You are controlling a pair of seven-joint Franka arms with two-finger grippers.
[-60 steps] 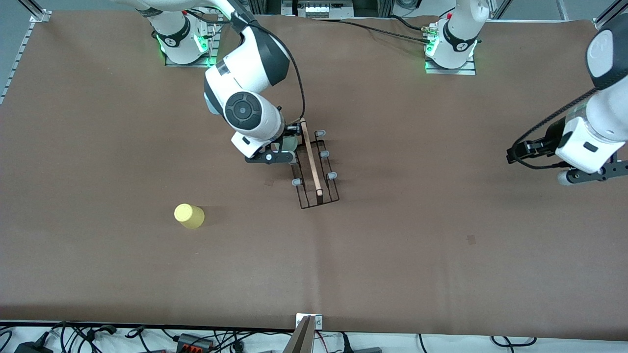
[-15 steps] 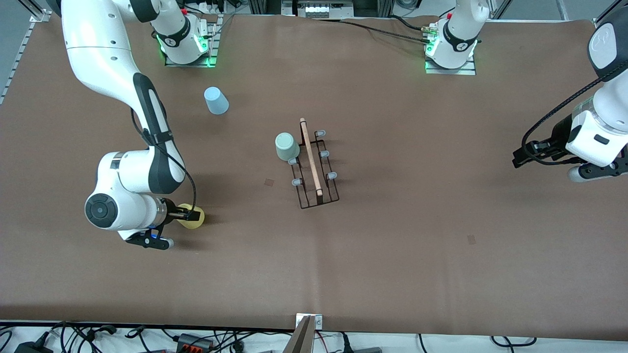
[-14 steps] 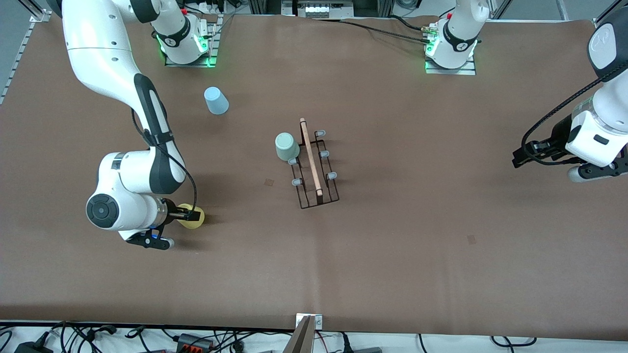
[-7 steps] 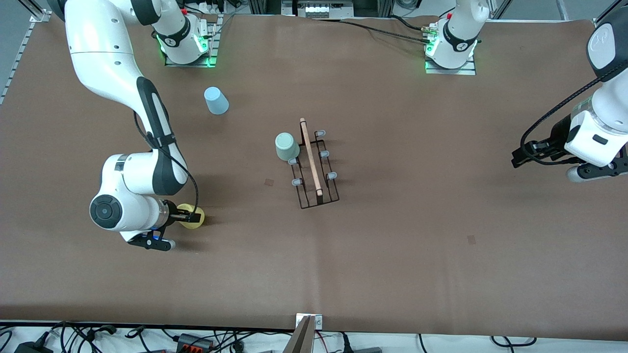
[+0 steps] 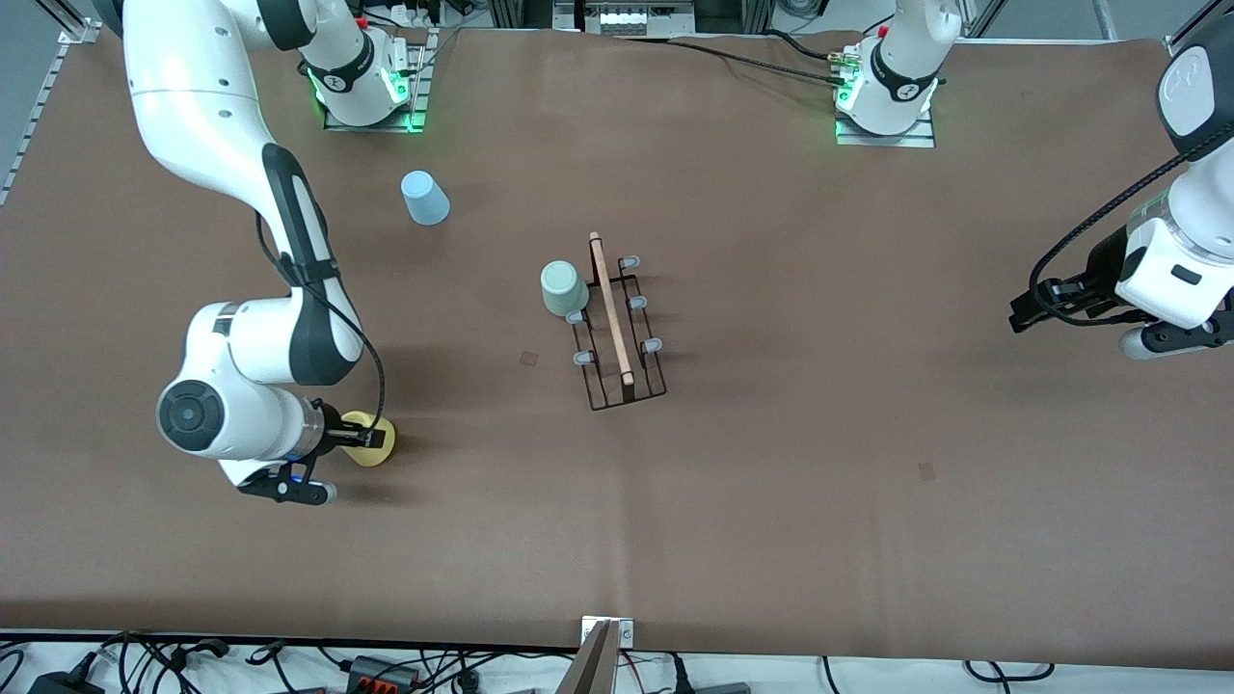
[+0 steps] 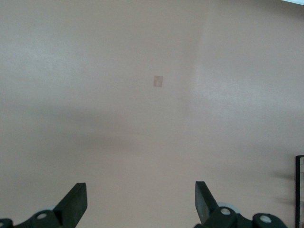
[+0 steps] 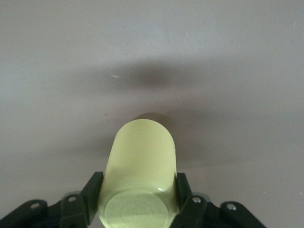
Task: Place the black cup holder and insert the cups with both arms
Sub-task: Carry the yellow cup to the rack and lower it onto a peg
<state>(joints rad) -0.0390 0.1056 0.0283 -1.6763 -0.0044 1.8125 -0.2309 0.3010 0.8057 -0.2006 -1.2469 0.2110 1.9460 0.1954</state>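
Note:
The black cup holder (image 5: 617, 333) stands mid-table, with its wooden rod handle (image 5: 610, 308) on top. A mint green cup (image 5: 562, 287) sits upside down on one of its pegs, at the end nearer the robots' bases. My right gripper (image 5: 371, 439) is shut on the yellow cup (image 5: 366, 443), low over the table toward the right arm's end. In the right wrist view the yellow cup (image 7: 140, 166) is clamped between both fingers (image 7: 93, 190), base toward the camera. The light blue cup (image 5: 424, 198) stands upside down near the right arm's base. My left gripper (image 5: 1024, 313) is open and empty and waits over the left arm's end.
The left wrist view shows bare brown table with a small tape mark (image 6: 158, 81) and a sliver of the black rack (image 6: 299, 190) at the edge. Small tape marks (image 5: 529, 358) lie on the table near the holder. Cables run along the table's front edge.
My right gripper has moved a long way toward the right arm's end and the front camera and now has the yellow cup in it, and the cup now looks tilted. The left arm has barely moved.

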